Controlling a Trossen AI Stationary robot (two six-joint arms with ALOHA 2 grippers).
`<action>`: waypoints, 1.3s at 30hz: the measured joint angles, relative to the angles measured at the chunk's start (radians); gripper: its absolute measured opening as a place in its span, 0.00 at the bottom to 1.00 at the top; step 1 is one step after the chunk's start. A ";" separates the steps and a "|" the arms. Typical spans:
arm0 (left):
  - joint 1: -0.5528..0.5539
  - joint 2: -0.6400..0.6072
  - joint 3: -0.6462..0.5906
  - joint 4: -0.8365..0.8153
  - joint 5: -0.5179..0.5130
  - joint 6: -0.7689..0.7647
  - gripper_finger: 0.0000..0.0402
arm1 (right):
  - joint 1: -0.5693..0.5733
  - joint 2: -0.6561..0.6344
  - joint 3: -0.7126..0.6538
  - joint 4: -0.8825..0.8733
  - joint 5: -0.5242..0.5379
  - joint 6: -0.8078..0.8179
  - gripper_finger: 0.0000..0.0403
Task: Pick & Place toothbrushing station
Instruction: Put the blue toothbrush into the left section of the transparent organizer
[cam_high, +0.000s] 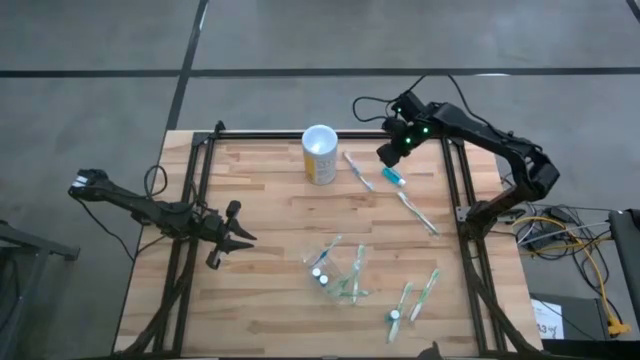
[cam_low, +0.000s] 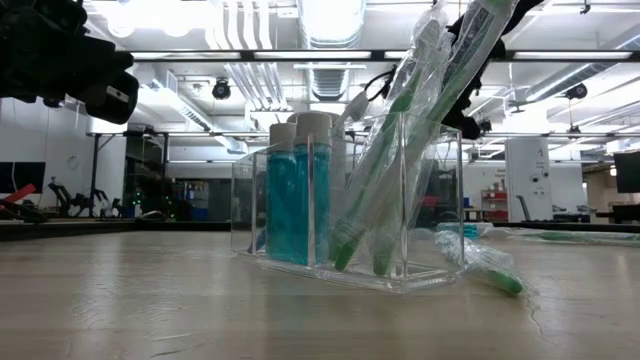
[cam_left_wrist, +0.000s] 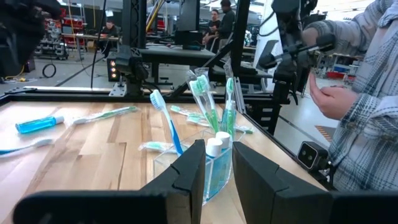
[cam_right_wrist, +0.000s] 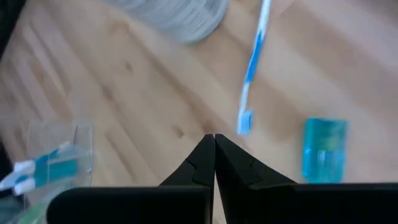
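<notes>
2 dark arms, black cables

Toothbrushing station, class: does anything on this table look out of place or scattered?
Yes. The clear toothbrushing station stands upright holding brushes and tubes, but several wrapped toothbrushes lie loose on the wood beside it, and a blue tube lies on its side near the yellow cup.

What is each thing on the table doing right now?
toothbrushing station: upright on the wood, holding toothbrushes and two blue tubes.
yellow cup: upright, by the far edge.
blue tube: lying flat near the right tool.
left tool: open, facing the station, holding nothing.
right tool: shut, empty, above the wood.
</notes>
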 joint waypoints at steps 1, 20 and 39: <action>0.000 0.000 0.000 0.000 0.000 0.000 0.21 | 0.011 0.003 -0.007 -0.001 -0.002 0.002 0.02; 0.000 0.000 0.000 0.000 0.000 0.000 0.21 | 0.122 0.226 -0.088 0.163 0.084 0.081 0.02; 0.000 0.000 0.000 -0.001 0.000 0.000 0.21 | 0.205 0.074 -0.195 0.308 0.281 0.154 0.03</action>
